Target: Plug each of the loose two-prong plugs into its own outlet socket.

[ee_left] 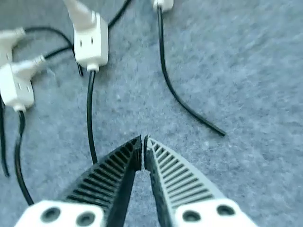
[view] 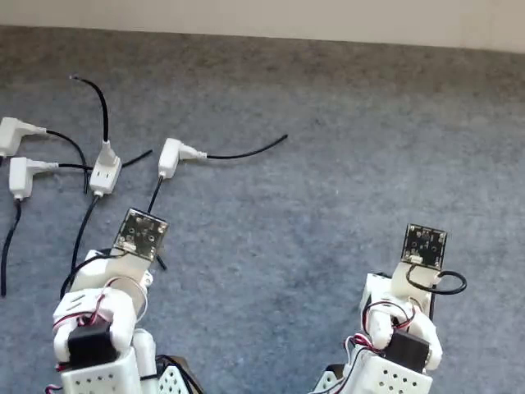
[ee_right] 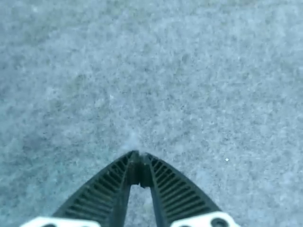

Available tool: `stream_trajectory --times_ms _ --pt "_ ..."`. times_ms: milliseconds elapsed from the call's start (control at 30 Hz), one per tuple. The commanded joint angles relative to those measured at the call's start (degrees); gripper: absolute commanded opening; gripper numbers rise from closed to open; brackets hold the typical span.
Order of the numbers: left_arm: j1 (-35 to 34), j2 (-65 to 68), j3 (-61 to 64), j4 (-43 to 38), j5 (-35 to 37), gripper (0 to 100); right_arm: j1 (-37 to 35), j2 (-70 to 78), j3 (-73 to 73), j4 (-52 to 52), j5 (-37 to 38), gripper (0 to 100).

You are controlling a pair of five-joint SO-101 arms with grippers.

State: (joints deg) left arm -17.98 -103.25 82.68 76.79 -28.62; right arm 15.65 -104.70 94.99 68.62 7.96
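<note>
Ahead of the clenched left claw (ee_left: 143, 140) lies a white socket (ee_left: 91, 45); the clenched right claw (ee_right: 137, 156) faces carpet (ee_right: 199, 71).

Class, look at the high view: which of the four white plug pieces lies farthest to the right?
The plug piece whose black cord trails off rightward; the other three all lie left of it.

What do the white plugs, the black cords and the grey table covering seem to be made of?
Plugs: smooth white moulded plastic, judging by the even sheen. Cords: black rubber or vinyl sheath, probably; they bend freely. Table covering: likely grey felt or carpet, matte and fuzzy.
</note>
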Motion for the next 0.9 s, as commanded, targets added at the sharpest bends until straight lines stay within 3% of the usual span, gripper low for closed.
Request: stream_trajectory --times_ms 0,100,400,867 --pt "-6.81 -0.4 11.03 -9.41 -0.53 3 -0.57 -0.57 9.01 -2.15 0.09 0.5" --pt "-11.47 0.13 14.55 -14.77 -0.62 3 -0.22 -0.57 8.92 -2.77 0.09 0.5" --pt "-19.47 0.13 14.46 -14.59 -0.53 3 -0.22 -0.57 8.92 -2.68 0.35 0.5" --pt "-19.65 0.13 14.46 -14.59 -0.53 3 -0.22 -0.57 8.92 -2.68 0.35 0.5"
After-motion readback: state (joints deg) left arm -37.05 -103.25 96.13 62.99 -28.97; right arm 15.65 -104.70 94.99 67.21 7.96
